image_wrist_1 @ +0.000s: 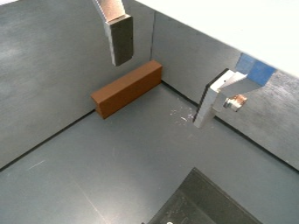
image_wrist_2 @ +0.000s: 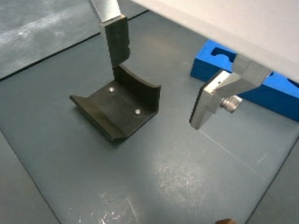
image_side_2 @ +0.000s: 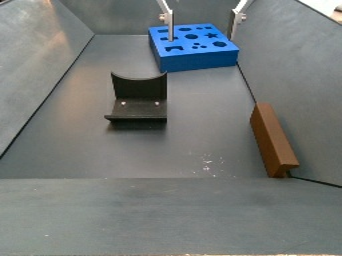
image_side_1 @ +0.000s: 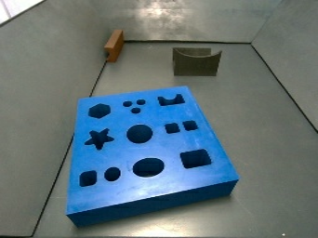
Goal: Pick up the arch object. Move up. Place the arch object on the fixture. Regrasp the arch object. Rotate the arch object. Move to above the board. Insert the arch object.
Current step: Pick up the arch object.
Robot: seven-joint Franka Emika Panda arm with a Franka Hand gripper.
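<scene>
The gripper [image_wrist_1: 163, 74] hangs high with its jaws spread wide and nothing between them; one finger [image_wrist_1: 121, 39] and the other finger [image_wrist_1: 216, 98] show in both wrist views, and only the fingertips show at the top of a side view [image_side_2: 203, 10], above the board [image_side_2: 194, 47].

The arch [image_side_2: 274, 136] lies flat on the floor, pressed along a side wall near a corner. The fixture [image_side_2: 136, 98] stands mid-floor, well apart from it. The board sits toward the far end, its arch-shaped hole [image_side_1: 172, 96] unfilled.

The pickup is not yet begun, and the wall is the main hazard. With the arch [image_wrist_1: 126, 87] touching the wall, one finger has little or no room behind it; coming down square across the width likely jams a pad on top of the block or scrapes the wall. Gripping end to end looks too long for the jaws. A shallow off-centre hold could let the bar tilt or slip on lifting, spoiling the seat on the fixture [image_wrist_2: 117, 107].
</scene>
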